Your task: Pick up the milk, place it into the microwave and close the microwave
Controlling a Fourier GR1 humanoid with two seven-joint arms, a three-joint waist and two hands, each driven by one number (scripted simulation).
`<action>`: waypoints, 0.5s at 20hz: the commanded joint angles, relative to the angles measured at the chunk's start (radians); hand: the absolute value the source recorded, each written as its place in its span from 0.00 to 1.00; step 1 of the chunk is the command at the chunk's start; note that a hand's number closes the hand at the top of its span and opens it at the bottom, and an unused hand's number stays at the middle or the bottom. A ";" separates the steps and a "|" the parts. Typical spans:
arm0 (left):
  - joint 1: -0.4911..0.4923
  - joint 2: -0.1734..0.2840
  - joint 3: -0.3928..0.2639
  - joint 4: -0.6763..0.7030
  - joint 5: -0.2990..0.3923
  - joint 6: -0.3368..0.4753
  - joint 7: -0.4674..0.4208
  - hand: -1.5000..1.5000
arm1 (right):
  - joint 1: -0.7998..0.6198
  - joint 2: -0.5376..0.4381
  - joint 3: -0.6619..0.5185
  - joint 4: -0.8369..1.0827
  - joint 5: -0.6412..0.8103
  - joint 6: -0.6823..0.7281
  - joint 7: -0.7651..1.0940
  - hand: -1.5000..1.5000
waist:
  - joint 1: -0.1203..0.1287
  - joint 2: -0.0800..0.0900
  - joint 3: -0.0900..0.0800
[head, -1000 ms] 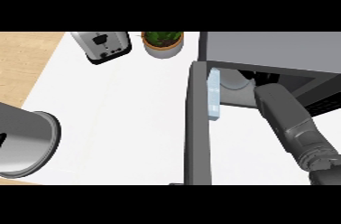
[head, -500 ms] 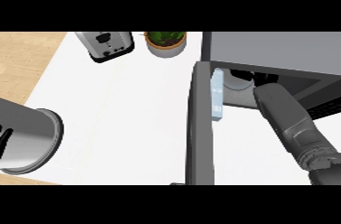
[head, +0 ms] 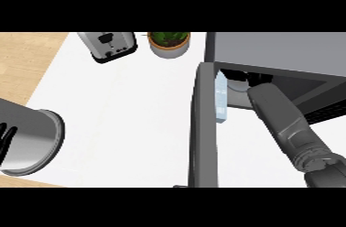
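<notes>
The milk (head: pixel 220 99) stands just outside the microwave (head: pixel 270 50) mouth, beside the open door (head: pixel 201 130), with the right forearm (head: pixel 283 121) reaching in next to it, its hand hidden within so the fingers' state cannot be told, while toaster (head: pixel 107 45) and plant (head: pixel 169 42) sit on the counter (head: pixel 121 111) behind.

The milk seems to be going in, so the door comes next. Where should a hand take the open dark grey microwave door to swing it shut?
Push the dark grey microwave door on its counter-facing left side near the free lower edge; it stands open, edge-on.
</notes>
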 commanded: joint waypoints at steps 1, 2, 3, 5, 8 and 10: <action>-0.020 0.014 0.002 0.051 -0.002 -0.005 0.005 0.00 | -0.020 -0.004 0.004 0.004 0.006 0.022 0.005 0.00 | -0.012 -0.003 -0.003; -0.010 -0.014 -0.019 0.027 -0.030 0.004 -0.011 0.00 | -0.005 0.012 0.010 0.008 0.013 0.001 -0.006 0.00 | -0.003 0.001 -0.003; -0.014 -0.001 0.005 0.014 -0.026 0.013 -0.019 0.00 | 0.000 -0.009 0.008 0.006 0.012 0.015 -0.009 0.00 | -0.007 -0.003 -0.002; -0.008 0.005 0.007 0.041 -0.023 -0.009 -0.036 0.00 | 0.006 0.007 0.007 -0.004 0.011 0.019 -0.022 0.00 | -0.014 -0.008 -0.003; -0.014 -0.004 -0.004 0.023 -0.013 -0.001 -0.017 0.00 | 0.003 0.017 -0.001 -0.006 0.006 0.003 -0.011 0.00 | -0.019 -0.011 -0.002; -0.022 0.012 0.013 0.063 -0.013 -0.006 -0.028 0.00 | 0.002 0.046 0.009 0.008 0.017 0.010 0.002 0.00 | -0.027 -0.015 -0.004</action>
